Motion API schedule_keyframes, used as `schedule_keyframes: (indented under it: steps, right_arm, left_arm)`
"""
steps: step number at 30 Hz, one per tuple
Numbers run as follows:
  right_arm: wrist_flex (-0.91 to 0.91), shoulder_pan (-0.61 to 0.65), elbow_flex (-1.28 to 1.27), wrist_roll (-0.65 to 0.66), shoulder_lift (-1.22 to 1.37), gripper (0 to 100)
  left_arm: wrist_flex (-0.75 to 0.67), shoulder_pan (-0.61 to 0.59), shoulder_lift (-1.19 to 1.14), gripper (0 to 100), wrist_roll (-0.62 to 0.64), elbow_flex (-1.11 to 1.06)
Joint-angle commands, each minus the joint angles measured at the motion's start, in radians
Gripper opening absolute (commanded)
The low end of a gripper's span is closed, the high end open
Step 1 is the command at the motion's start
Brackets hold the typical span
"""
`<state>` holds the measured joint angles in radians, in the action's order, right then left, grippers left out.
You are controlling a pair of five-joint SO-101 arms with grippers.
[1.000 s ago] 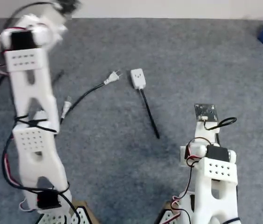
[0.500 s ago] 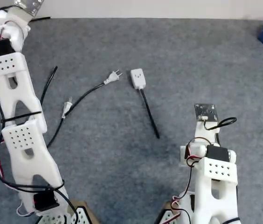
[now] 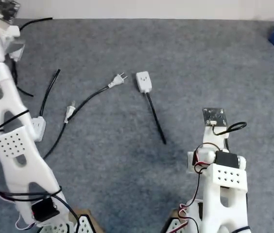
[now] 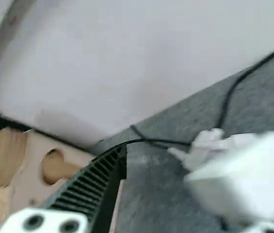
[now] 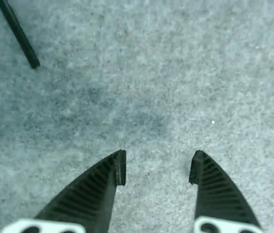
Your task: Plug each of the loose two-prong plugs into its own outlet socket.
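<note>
Well, the right gripper (image 5: 157, 167) hangs over the grey carpet (image 5: 176, 73) with its jaws wide apart and nothing in them. A white socket (image 3: 144, 81) lies in the middle with one plug (image 3: 119, 79) just beside it, not pushed in, and another plug (image 3: 69, 111) lies nearer the left arm (image 3: 6, 97). The left gripper (image 4: 146, 174) is at the far corner by a blurry white thing (image 4: 244, 179), and its jaws are wide open

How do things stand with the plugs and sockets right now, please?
Right gripper open, empty, over bare carpet. Left gripper at the far left corner. Plug lies loose beside outlet socket, not inserted. Nothing between them.
</note>
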<state>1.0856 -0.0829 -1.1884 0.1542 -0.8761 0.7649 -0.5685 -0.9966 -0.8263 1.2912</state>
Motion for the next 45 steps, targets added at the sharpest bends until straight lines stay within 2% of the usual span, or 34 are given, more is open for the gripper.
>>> schedule_keyframes:
  steps: [1,4,11,13,16,18,20,23,28,33,37,43,45]
  right_arm:
    - [-0.013,0.012,0.005,0.008,-0.018,21.5]
    - [-0.013,0.012,0.005,0.009,-0.018,21.5]
    - [-0.013,0.012,0.005,0.009,-0.012,21.5]
    - [-0.013,0.012,0.005,0.009,-0.012,21.5]
    - [-0.013,0.012,0.005,0.009,-0.01,21.5]
    - [-0.013,0.012,0.004,0.011,-0.01,21.5]
    - [-0.01,0.021,0.004,0.011,-0.01,21.5]
    - [0.01,0.067,0.004,0.066,-0.01,21.5]
    - [0.067,0.085,0.048,0.078,-0.008,21.5]
    - [0.166,0.153,0.134,0.081,-0.007,21.5]
    - [0.249,0.24,0.216,0.08,0.036,21.5]
    - [0.294,0.262,0.357,0.083,0.325,21.5]
    - [0.294,0.282,0.4,0.138,0.398,21.5]
  left_arm:
    - [0.017,-0.07,0.025,56,0.044,0.076]
    - [0.147,-0.094,0.025,56,0.081,0.117]
    - [0.637,-0.093,0.025,56,0.097,0.278]
    - [0.672,-0.097,0.025,56,0.107,0.295]
    - [0.674,-0.12,0.022,56,0.216,0.298]
    - [0.701,-0.13,0.018,56,0.238,0.298]
    - [0.798,-0.128,0.018,56,0.238,0.298]
    - [1.025,-0.114,0.018,56,0.204,0.291]
    - [1.033,-0.15,0.036,56,0.247,0.076]
    - [1.031,-0.154,0.16,56,0.308,-0.352]
    - [1.03,-0.088,0.323,56,0.322,-0.634]
    - [1.025,0.019,0.572,56,0.316,-0.837]
    - [1.023,0.025,0.625,56,0.316,-0.875]
